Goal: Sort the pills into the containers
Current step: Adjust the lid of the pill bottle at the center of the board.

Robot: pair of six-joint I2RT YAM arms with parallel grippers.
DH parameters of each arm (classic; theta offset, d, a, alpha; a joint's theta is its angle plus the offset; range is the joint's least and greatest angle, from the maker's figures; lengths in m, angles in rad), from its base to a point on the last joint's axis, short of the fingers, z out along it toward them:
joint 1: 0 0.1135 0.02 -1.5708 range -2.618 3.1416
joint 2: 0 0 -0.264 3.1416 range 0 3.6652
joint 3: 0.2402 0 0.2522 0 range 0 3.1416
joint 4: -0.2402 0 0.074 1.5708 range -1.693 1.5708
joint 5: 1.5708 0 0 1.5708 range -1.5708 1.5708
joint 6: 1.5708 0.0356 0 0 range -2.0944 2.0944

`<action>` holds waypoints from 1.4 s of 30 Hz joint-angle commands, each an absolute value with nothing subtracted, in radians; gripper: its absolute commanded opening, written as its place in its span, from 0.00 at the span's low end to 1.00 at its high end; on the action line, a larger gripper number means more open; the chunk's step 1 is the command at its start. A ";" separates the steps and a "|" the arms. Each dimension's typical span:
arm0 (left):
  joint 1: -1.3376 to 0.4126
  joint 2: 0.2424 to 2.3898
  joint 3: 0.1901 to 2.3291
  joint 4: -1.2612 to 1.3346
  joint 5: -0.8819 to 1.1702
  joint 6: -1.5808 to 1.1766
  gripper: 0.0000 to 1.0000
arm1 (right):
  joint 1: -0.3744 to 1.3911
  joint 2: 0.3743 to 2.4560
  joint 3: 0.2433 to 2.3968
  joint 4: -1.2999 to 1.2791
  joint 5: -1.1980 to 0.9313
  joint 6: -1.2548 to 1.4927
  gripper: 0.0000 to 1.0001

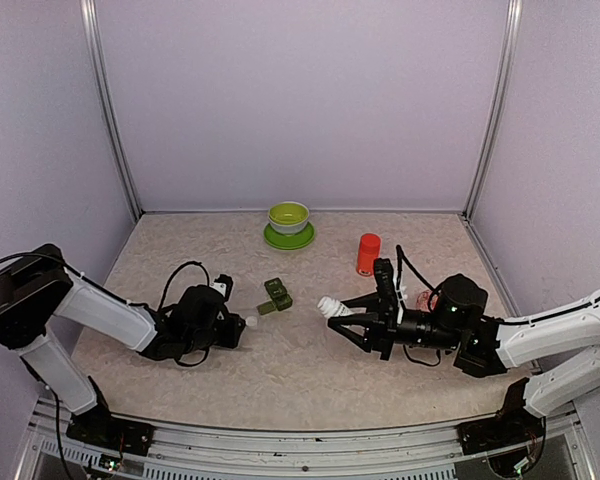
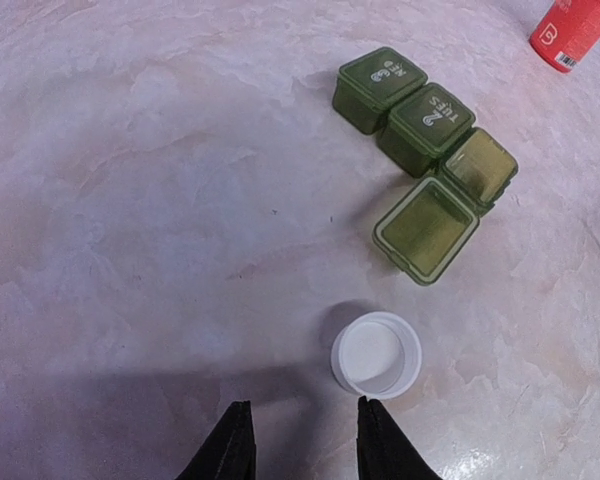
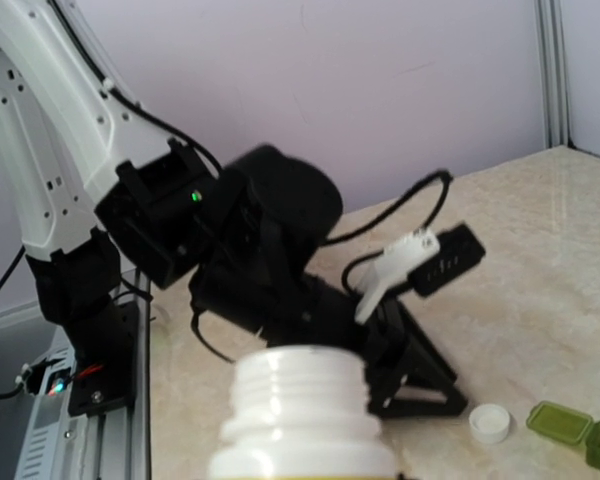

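Beige tabletop (image 1: 300, 375) with a marbled, stone-like pattern. Closed in on three sides by pale lilac walls (image 1: 300, 100), with metal posts (image 1: 113, 120) in the far corners and a metal rail (image 1: 300, 440) along the near edge.

Near the middle of the tabletop, between the two arms: the containers (image 2: 435, 125), a dark green strip of three joined square compartments. In the left wrist view, long axis running from upper left to lower right. Two lids shut, the end compartment at lower right open with its lid folded flat out to the side. White print on the shut lids: a large "3" on the end one, "2" with "TUE" on the middle one. Small letters beside the 3 too small to read surely.

Just ahead of the left claw (image 2: 305, 450), apart from the strip: a white cap (image 2: 376, 353), hollow side up. Left claw slightly spread, nothing between its fingers.

Right claw (image 1: 342, 312) pinching a white bottle (image 1: 330, 305), held level, uncapped threaded neck pointing left toward the strip.

Farther back, an upright red bottle (image 1: 368, 254) with a white mark, not legible, and a lime-green bowl (image 1: 289, 216) on a saucer by the far wall.
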State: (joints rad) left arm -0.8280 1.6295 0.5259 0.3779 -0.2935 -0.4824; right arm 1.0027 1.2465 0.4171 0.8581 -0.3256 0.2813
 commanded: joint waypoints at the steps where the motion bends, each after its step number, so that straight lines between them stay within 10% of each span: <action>1: -0.811 1.609 0.549 0.416 -0.293 -0.478 0.35 | 0.996 1.260 0.417 0.884 -0.339 0.291 0.20; 42: -0.974 1.614 0.619 0.389 -0.267 -0.314 0.45 | 0.997 1.243 0.399 0.860 -0.302 0.292 0.20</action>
State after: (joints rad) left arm -0.9165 1.5986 0.5808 0.4244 -0.2264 -0.4118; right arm 1.0027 1.2530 0.4145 0.8574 -0.3202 0.2890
